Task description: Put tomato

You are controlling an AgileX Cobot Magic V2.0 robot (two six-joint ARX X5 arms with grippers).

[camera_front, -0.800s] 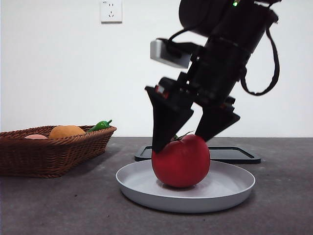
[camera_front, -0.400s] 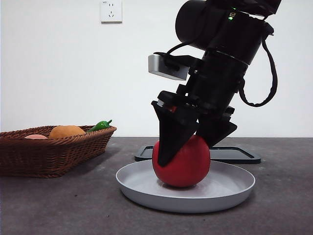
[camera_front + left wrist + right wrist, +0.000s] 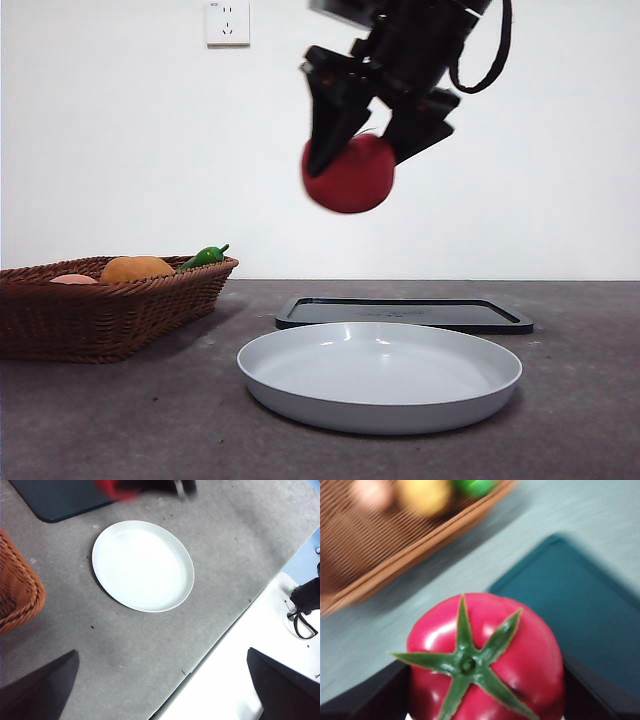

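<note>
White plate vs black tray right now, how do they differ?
The white plate is round with a raised rim; the black tray is rectangular and flatter. In the front view the plate sits nearer the camera, the tray behind it. Both rest on the table and hold nothing.

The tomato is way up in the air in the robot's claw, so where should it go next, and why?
Probably toward the black tray. The right gripper holds the tomato high above the white plate, which has nothing on it. The right wrist view shows the tray just ahead. That is a guess; the task names no place.
</note>
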